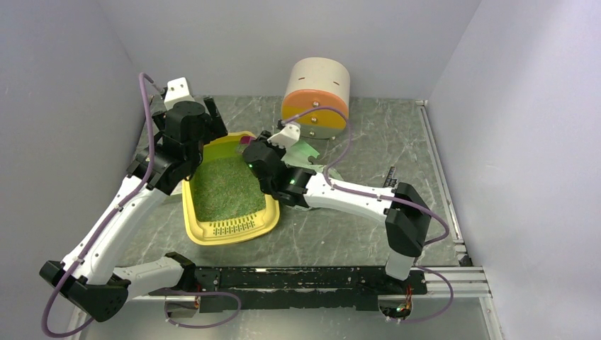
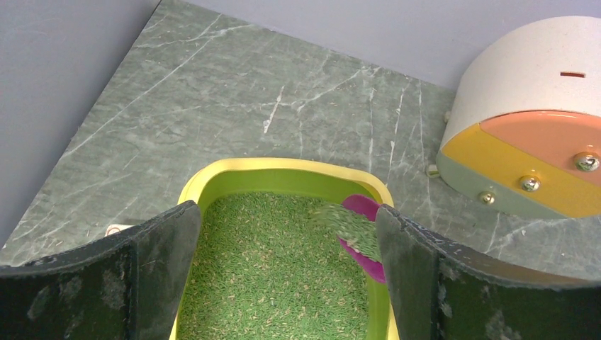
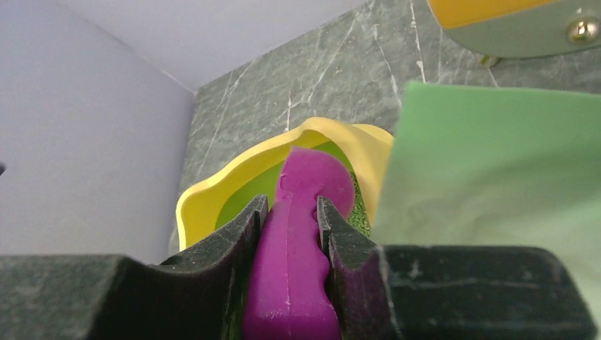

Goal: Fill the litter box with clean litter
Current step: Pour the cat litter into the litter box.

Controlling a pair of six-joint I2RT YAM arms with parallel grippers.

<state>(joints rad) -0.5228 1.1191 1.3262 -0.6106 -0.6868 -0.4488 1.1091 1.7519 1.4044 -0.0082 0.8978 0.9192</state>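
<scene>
At the far right corner of the litter box [image 1: 212, 234], the magenta scoop [image 2: 363, 210] is tipped, and granules appear to be sliding off its blade. It is so close to the yellow wall that part of the load could go over the rim onto the table [image 1: 354, 234] if the wrist rolls outward. A weak pinch could also let the scoop twist. The right gripper [image 3: 290, 212] is closed partway on the scoop's handle. Its arm reaches leftward from its base, with the green bag [image 3: 496, 163] just beside it. The left gripper [image 2: 287, 212] hovers above the tray's far end, jaws spread wide and empty, its arm stretched forward along the left side. Clean litter [image 1: 227, 188] already covers the floor of the box, which lies between the arms.
</scene>
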